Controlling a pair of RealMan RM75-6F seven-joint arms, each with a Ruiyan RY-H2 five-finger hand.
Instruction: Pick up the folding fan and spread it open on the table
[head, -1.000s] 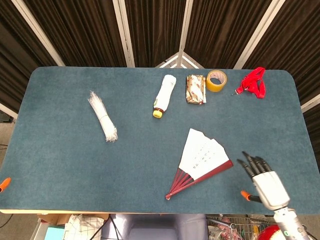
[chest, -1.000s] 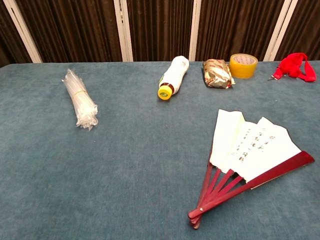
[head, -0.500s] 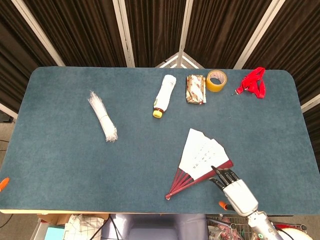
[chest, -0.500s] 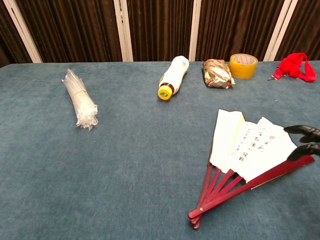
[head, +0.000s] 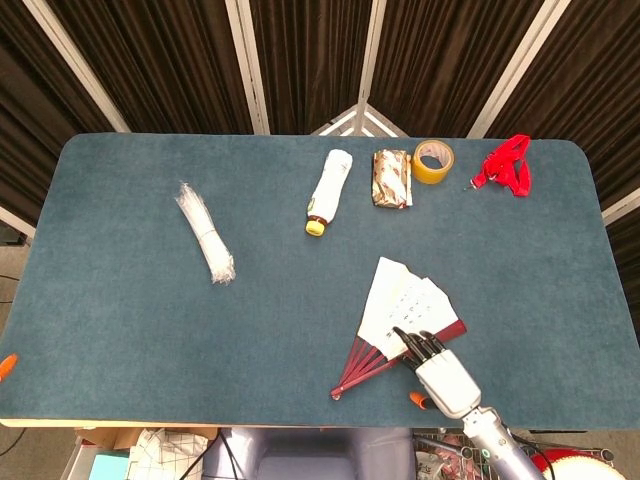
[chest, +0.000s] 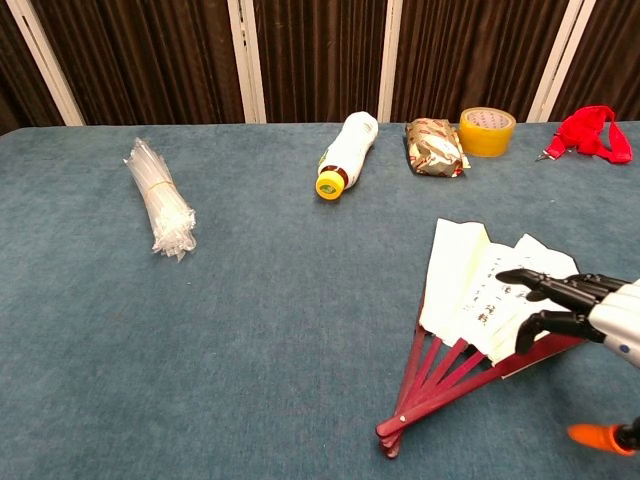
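Blue table (head: 120, 300): bottle (head: 327, 190), tape roll (head: 433, 161) beyond fan (head: 400, 315).

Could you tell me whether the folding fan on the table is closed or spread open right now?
Partly spread: the folding fan lies flat, its red ribs splayed from the pivot and paper panels fanned out, right hand over it.

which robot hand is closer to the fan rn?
Right. The right robot hand is over the folding fan, fingers extended above its paper near the red outer rib. Of the left robot hand, only the orange thumb tip appears, at the head view's left edge.
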